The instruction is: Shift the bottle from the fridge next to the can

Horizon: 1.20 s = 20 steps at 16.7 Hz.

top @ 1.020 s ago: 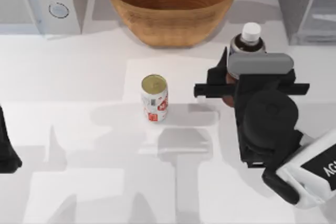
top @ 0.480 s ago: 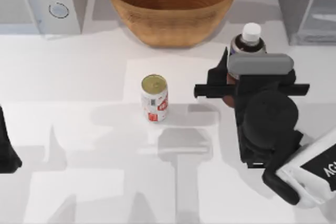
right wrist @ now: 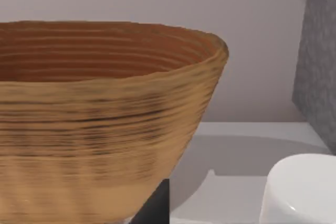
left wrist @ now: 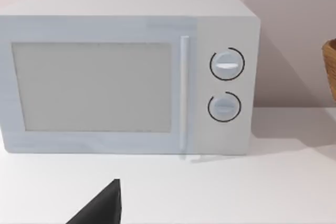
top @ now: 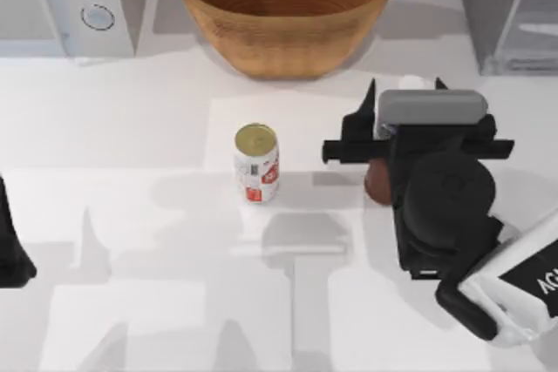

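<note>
The right gripper (top: 377, 158) is at the bottle (top: 378, 182), its cap newly hidden. Left arm (top: 13, 250) idling, fingers unclear.

The can (top: 256, 163) stands upright mid-table, white with red marks and a dull gold top. The bottle (top: 380, 182) is off to its right, mostly hidden, probably upright; its white cap (right wrist: 299, 190) shows. The grey fridge (top: 510, 10) sits back-right.
</note>
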{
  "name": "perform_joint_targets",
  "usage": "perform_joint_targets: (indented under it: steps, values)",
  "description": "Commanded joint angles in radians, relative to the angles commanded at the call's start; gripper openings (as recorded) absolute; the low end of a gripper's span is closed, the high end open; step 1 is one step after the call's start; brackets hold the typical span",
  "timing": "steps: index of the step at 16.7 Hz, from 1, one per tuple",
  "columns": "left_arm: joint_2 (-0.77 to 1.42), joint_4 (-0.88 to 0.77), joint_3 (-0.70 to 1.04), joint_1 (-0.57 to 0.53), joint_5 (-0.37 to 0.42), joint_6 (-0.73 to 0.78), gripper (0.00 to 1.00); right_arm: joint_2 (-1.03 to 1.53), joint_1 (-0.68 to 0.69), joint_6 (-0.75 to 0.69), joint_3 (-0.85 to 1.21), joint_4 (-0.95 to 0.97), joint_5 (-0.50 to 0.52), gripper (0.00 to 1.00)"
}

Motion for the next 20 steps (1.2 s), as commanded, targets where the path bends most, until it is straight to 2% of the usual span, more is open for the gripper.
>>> perform_joint_targets:
  steps: [1,2,11,16,20]
  values:
    - [0.000,0.000,0.000,0.000,0.000,0.000,1.00,0.000,0.000,0.000,0.000,0.000,0.000,0.98]
    - [0.000,0.000,0.000,0.000,0.000,0.000,1.00,0.000,0.000,0.000,0.000,0.000,0.000,1.00]
    - [0.000,0.000,0.000,0.000,0.000,0.000,1.00,-0.002,0.002,0.000,-0.003,0.002,0.003,1.00]
    - [0.000,0.000,0.000,0.000,0.000,0.000,1.00,-0.044,0.067,0.002,-0.083,0.036,0.067,1.00]
    - [0.000,0.000,0.000,0.000,0.000,0.000,1.00,-0.043,0.066,0.002,-0.085,0.037,0.069,1.00]
